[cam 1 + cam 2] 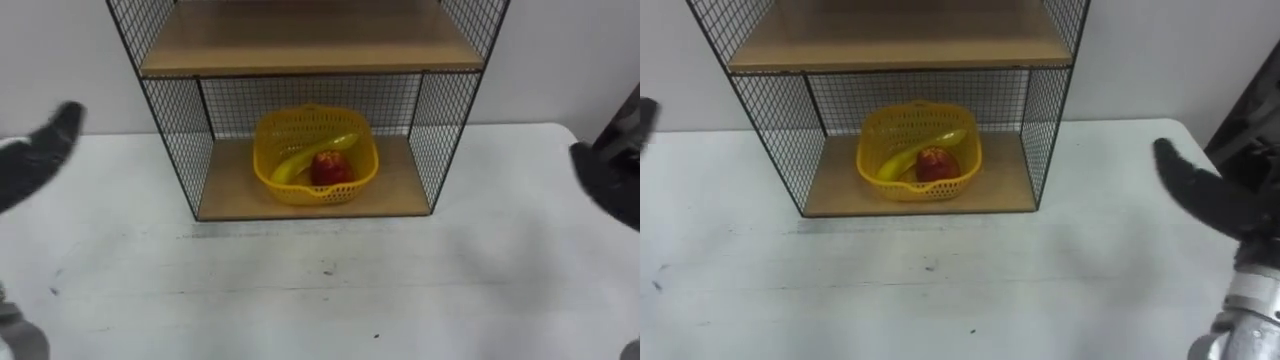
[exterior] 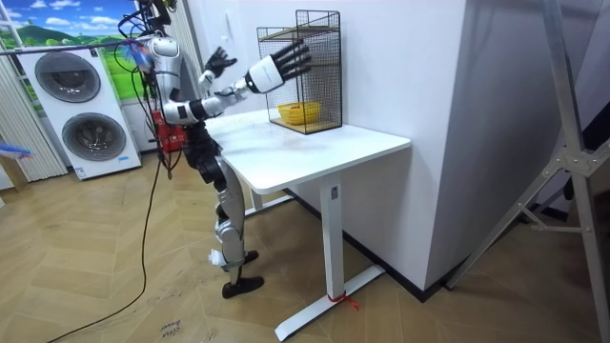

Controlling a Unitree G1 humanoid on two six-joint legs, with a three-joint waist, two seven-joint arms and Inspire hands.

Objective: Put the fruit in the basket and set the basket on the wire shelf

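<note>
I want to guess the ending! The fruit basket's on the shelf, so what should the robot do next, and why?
Probably just lower both arms: the basket with banana and apple stands on the wire shelf, and the left hand and right hand are open, empty.

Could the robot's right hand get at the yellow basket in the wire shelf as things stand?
Probably yes: the right hand hovers open beside the wire shelf, whose front stands open before the yellow basket. Only the mesh side wall bars a sideways path.
</note>
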